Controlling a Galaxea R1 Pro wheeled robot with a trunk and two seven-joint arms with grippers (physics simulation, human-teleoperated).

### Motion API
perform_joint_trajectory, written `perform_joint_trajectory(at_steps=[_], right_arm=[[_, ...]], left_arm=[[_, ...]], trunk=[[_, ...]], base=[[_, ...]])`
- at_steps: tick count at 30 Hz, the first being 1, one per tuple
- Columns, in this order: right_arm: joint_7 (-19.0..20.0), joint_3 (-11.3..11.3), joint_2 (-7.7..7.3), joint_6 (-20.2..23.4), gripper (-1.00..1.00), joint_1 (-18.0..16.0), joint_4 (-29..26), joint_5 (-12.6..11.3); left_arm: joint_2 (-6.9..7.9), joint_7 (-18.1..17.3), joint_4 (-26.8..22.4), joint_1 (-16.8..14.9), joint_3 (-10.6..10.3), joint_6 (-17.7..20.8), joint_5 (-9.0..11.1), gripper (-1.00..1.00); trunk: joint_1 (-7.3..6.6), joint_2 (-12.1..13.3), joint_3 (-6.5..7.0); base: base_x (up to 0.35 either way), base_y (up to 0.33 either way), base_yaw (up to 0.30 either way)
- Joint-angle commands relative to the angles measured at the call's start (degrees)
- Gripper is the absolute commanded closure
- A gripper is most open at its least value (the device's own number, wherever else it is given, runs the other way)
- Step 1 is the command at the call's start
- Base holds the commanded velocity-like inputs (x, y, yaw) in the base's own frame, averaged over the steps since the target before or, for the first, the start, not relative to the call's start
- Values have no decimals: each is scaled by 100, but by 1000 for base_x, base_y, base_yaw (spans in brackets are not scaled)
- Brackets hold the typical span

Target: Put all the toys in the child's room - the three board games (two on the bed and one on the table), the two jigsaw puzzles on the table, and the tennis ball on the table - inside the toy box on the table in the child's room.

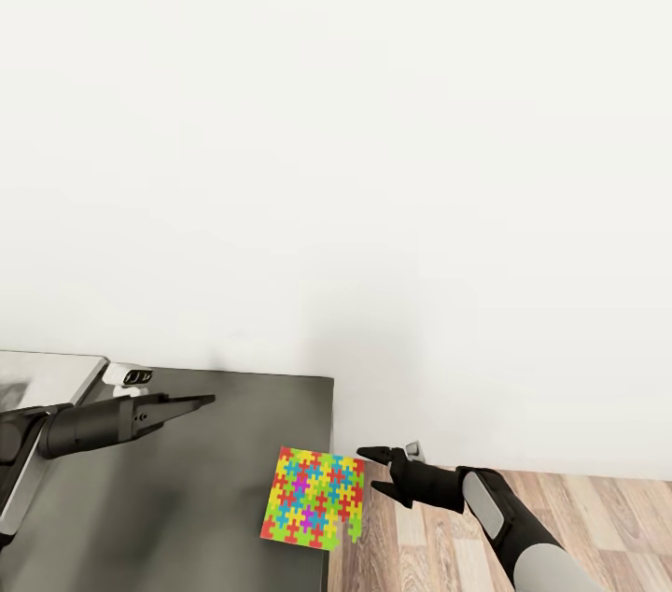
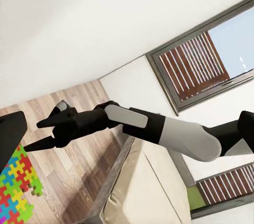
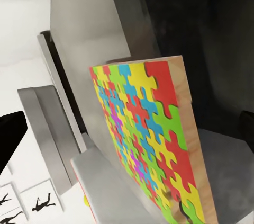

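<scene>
1. The jigsaw puzzle [image 1: 315, 498] lies flat on the table's dark grey lower section [image 1: 177, 489], overhanging its right edge.
2. The right gripper [image 1: 371, 471], just beside it, is spread and empty.
3. The left gripper [image 1: 198, 402] looks open, probably empty.
4. No writing is readable.

left claw [image 1: 201, 402]: open, extended | right claw [image 1: 373, 471]: open, empty

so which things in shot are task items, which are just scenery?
Task items:
- jigsaw puzzle, overhanging the edge of the table
- bed
- right gripper, open beside the puzzle

Just there:
- window
- sports-silhouette pictures
- left gripper
</scene>
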Motion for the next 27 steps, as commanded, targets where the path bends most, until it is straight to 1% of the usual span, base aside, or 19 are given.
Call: perform_joint_trajectory(at_steps=[1,6,8,10,13,16,23,27], right_arm=[[13,-17,2,26,-100,-4,1,3],[7,-17,13,30,-100,-4,4,7],[5,-17,16,31,-100,-4,5,44],[5,-17,17,31,-100,-6,5,98],[4,-22,18,34,-100,-21,6,282],[4,-24,23,35,-100,-32,6,371],[4,-26,35,32,-100,-40,6,432],[4,-26,86,30,-100,-45,6,449]], left_arm=[[2,-23,-1,-3,-1,61,-3,-100],[2,-23,-1,-3,-1,61,1,-100],[2,-23,-1,-3,-1,61,1,-100],[2,-23,-1,-3,-1,63,1,-100],[2,-23,-1,-3,-1,61,0,-100],[2,-23,-1,-3,-1,61,0,-100],[2,-23,-1,-3,-1,62,1,-100],[2,-23,-1,-3,-1,61,7,-100]], trunk=[[2,-8,-8],[112,-208,-98],[156,-288,-134],[156,-288,-134],[156,-288,-134],[156,-288,-134],[156,-288,-134],[156,-288,-134]], base=[[0,0,0],[0,0,0],[0,0,0],[0,0,0],[0,0,0],[0,0,0],[0,0,0],[0,0,0]])
